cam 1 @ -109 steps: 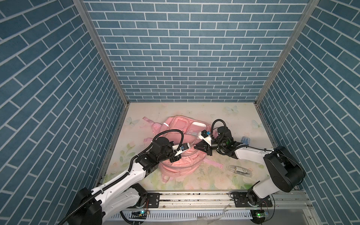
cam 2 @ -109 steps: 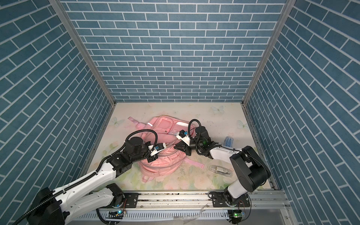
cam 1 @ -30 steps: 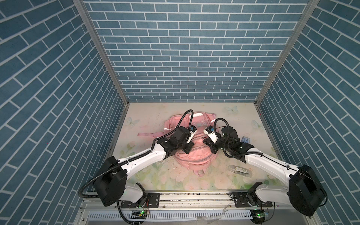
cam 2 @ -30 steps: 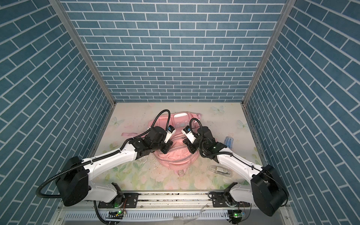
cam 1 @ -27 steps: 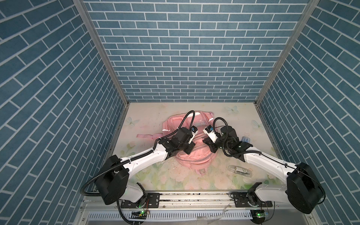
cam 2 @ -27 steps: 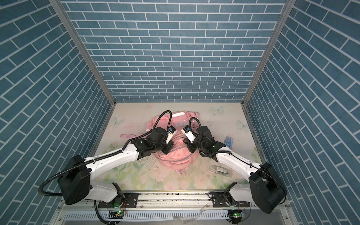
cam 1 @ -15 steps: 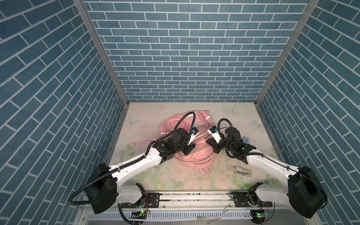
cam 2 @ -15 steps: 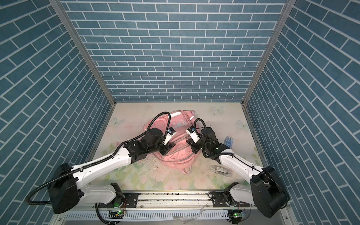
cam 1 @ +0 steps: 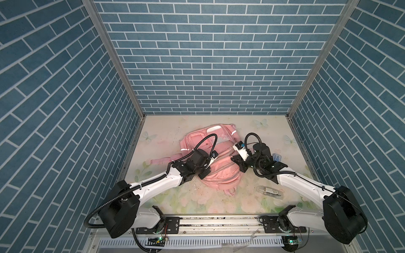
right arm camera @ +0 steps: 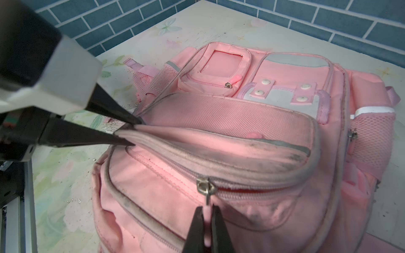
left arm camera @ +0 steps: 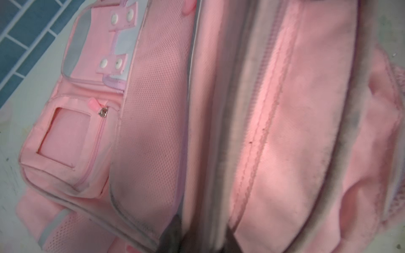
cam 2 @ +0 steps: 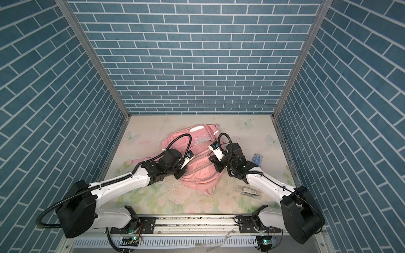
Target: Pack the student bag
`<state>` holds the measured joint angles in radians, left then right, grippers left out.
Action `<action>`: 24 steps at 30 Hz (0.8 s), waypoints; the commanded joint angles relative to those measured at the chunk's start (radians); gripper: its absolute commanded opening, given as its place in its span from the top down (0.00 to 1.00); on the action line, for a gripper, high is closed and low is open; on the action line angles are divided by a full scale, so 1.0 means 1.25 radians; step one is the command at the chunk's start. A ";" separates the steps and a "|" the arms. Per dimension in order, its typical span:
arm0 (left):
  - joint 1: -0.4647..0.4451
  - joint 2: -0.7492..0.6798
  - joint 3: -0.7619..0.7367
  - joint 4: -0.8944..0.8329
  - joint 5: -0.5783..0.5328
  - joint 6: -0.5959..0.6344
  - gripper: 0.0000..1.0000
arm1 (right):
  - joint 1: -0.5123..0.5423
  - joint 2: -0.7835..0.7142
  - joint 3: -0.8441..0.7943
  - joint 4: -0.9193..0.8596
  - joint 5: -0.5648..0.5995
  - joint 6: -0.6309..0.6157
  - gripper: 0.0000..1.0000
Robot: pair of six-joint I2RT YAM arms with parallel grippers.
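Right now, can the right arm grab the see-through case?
Probably not yet: the right end effector is shut on the zipper pull of the student bag. The see-through case lies uncovered beside that arm, so letting go should free the way.

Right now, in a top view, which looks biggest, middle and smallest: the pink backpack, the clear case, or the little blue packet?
1. pink backpack, by far the biggest.
2. clear case, long and thin.
3. little blue packet, smallest, though it lies a bit farther back.
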<state>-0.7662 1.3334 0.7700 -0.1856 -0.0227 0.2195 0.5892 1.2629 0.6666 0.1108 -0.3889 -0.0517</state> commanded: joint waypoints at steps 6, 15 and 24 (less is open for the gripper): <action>-0.093 -0.072 0.028 0.044 0.024 -0.111 1.00 | -0.032 0.080 0.136 -0.081 0.086 -0.030 1.00; -0.132 -0.016 0.096 0.135 -0.055 -0.299 1.00 | -0.070 0.126 0.239 -0.180 0.054 -0.122 1.00; -0.080 0.021 0.161 0.124 -0.031 -0.356 1.00 | 0.010 -0.011 0.089 -0.109 -0.025 -0.092 1.00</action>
<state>-0.8780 1.3701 0.8951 -0.1638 -0.0498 -0.1768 0.5560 1.2984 0.8173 -0.0513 -0.3447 -0.1429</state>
